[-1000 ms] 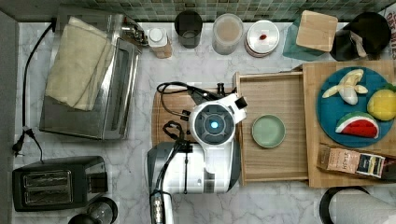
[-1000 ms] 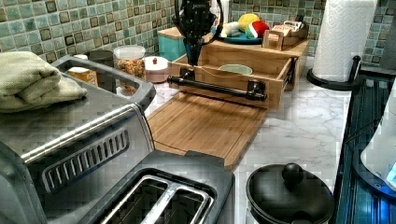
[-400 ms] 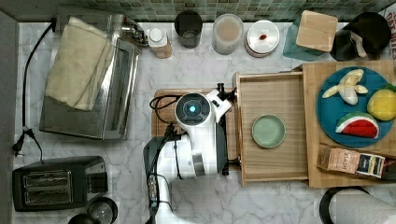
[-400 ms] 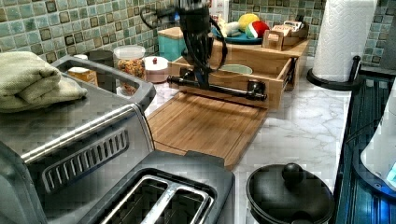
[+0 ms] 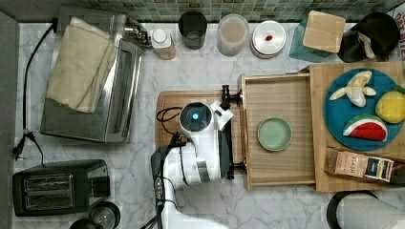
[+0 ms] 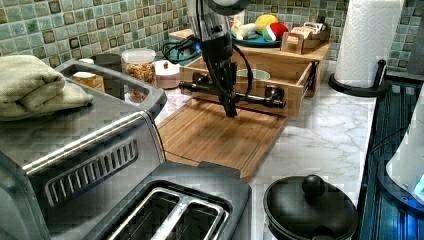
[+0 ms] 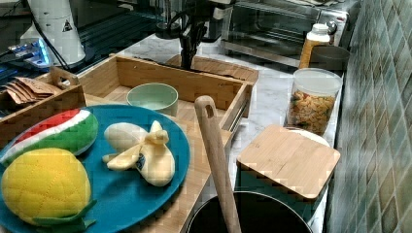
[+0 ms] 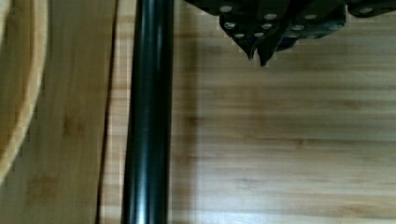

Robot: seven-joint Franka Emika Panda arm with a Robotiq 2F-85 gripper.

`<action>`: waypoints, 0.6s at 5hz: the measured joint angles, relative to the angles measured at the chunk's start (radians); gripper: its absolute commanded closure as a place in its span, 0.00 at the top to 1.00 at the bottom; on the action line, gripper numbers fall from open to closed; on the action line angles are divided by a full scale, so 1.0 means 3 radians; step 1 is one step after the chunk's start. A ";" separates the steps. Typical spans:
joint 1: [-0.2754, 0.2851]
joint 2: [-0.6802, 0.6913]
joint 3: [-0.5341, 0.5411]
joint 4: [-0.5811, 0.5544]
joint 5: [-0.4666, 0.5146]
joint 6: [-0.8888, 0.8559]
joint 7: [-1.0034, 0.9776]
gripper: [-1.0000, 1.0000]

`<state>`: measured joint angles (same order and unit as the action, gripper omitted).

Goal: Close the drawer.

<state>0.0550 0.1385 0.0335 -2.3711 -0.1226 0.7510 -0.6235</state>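
Note:
The drawer [image 5: 279, 102] is a light-wood tray pulled out from under the wooden stand, toward the top view's left. A green bowl [image 5: 274, 134] lies in it, and a black handle bar [image 6: 250, 98] runs across its front. My gripper [image 6: 231, 109] points down over the cutting board [image 6: 220, 132], just in front of that bar and close to it. In the wrist view the gripper [image 8: 260, 52] is shut with nothing between its tips, and the bar [image 8: 148, 116] lies beside it. My arm [image 5: 200, 138] covers the gripper in the top view.
The stand top [image 5: 320, 183] carries a blue plate [image 5: 344, 119] of toy fruit. Jars [image 5: 233, 33] line the tiled wall. A toaster oven [image 5: 90, 78] and a toaster [image 5: 59, 186] stand at the top view's left, a paper towel roll [image 6: 367, 42] at the left view's right.
My arm moved from above the drawer's front toward the top view's bottom and came down. The gripper now hangs low in front of the handle bar. The drawer has not moved.

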 measured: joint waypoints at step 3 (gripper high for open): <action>-0.0055 -0.0056 -0.0088 -0.0247 -0.0139 0.0620 -0.0002 0.00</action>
<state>0.0386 0.1219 0.0070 -2.4453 -0.1644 0.9370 -0.6240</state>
